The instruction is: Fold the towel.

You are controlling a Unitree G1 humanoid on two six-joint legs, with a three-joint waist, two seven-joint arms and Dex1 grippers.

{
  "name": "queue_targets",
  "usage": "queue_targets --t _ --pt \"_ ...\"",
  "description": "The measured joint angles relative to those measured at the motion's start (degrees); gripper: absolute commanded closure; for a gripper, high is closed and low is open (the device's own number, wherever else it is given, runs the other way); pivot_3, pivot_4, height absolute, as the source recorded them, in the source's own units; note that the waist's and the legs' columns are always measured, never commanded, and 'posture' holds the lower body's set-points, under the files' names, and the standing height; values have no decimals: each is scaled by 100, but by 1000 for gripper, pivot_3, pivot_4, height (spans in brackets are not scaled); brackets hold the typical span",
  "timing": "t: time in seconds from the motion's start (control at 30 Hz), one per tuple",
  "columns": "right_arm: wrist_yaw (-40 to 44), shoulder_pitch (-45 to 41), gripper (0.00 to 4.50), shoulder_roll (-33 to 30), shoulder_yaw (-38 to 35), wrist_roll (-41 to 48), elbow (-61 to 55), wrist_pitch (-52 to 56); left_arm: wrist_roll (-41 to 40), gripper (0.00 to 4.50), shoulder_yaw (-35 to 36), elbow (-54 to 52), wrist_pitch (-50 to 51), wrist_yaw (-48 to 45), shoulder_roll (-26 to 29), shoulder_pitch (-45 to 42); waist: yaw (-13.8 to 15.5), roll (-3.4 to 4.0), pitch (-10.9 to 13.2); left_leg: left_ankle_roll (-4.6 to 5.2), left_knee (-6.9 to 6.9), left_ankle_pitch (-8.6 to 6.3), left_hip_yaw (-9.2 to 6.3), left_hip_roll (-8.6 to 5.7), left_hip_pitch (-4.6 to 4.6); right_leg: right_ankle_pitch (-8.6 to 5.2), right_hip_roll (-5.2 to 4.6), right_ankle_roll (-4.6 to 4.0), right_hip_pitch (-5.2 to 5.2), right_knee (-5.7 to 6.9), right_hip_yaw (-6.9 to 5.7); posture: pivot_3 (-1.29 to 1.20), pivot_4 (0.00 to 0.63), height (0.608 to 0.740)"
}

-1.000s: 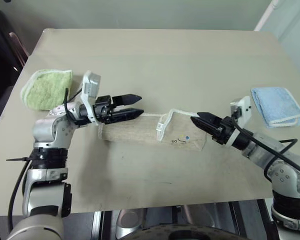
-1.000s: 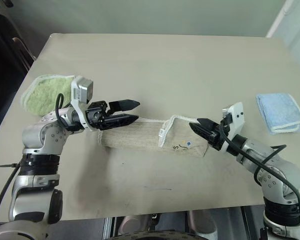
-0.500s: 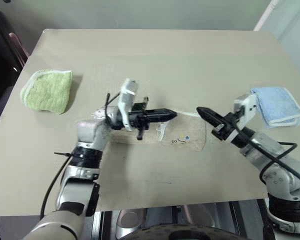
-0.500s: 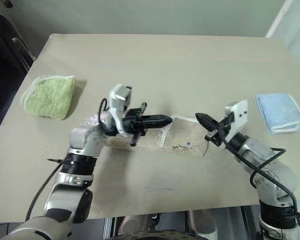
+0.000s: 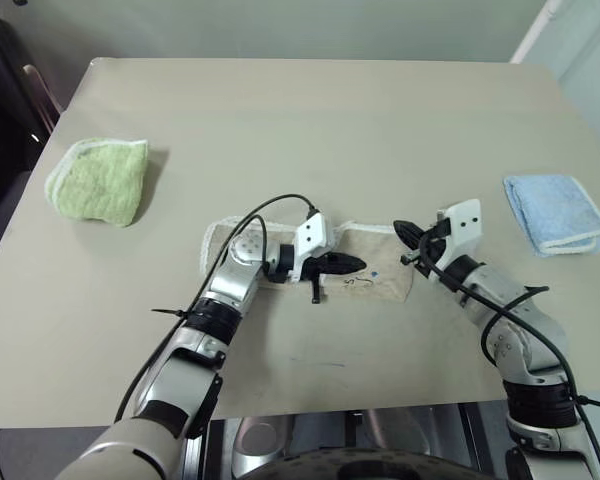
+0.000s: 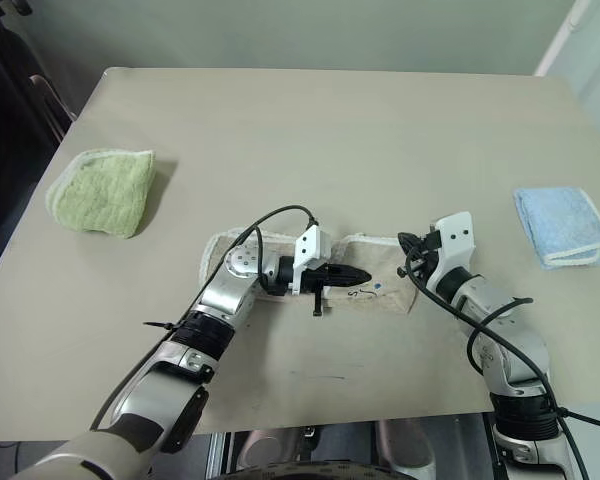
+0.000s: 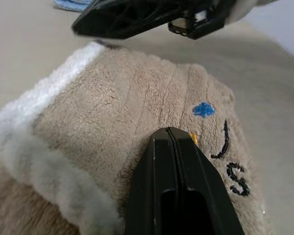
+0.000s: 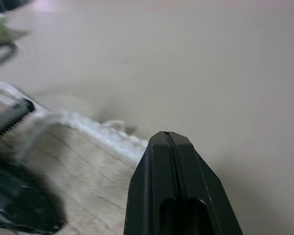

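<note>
Beige terry towel [image 5: 380, 283] with white corded edging lies folded into a long narrow band near the middle of the table [image 5: 310, 130], running left to right, toward the near edge. Black handwritten marks and a small blue spot show on its upper surface near the right end.

Left claw [image 5: 352, 265]: fingers pressed together with no gap between them, pointing to the right and lying low over the towel's middle. In the left wrist view the joined tips [image 7: 172, 134] sit against the pile just short of the blue spot and the black marks; whether any cloth is caught between them cannot be told. A black cable loops from the left forearm over the towel.

Right claw [image 5: 402, 230]: fingers pressed together, pointing to the left and away, at the far right corner of the towel. In the right wrist view its joined tips [image 8: 166, 138] stand just beside the white corded edge, with bare table beyond; contact with the edging cannot be told.

The two claws are near each other, the left one over the towel, the right one at its corner.

Green folded cloth [image 5: 97, 180]: on the table at the left, well apart from the towel.

Light blue folded cloth [image 5: 554, 211]: on the table at the right, well apart from the towel and beyond the right arm.
</note>
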Motion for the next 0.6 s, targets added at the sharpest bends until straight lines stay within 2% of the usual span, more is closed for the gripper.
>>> queue_targets --t 0.07,0.23,0.33,0.43,0.6 --pt "4 101 4500 23 39 -57 -13 -61 67 4479 -89 -207 181 -23 100 31 -2 0 0 0 0 0 0 1 1 -3 1 -5 2 -1 -1 0 150 740" --pt "52 471 4500 1 368 -322 -40 -91 -253 4479 -134 -1098 1456 -319 383 298 -19 3 -1 -6 -3 -6 0 1 1 -25 2 -38 -2 0 0 0 150 740" --pt "109 572 4500 -55 536 -517 -82 -187 -444 4479 -197 -1577 1951 -600 716 483 -31 3 -1 -13 -3 -10 -2 4 2 -31 6 -48 -4 1 0 0 150 740" --pt "134 618 4500 -101 698 -743 -82 -342 -569 4479 -201 -1975 2307 -748 1024 654 -38 5 -3 -16 -5 -12 -4 5 6 -35 7 -53 -4 3 0 0 150 740" --pt "208 579 4500 -193 929 -1179 113 -730 -691 4479 -182 -2245 2673 -621 1093 776 -38 4 -4 -15 -3 -12 -4 4 12 -33 6 -54 2 3 1 0 150 740"
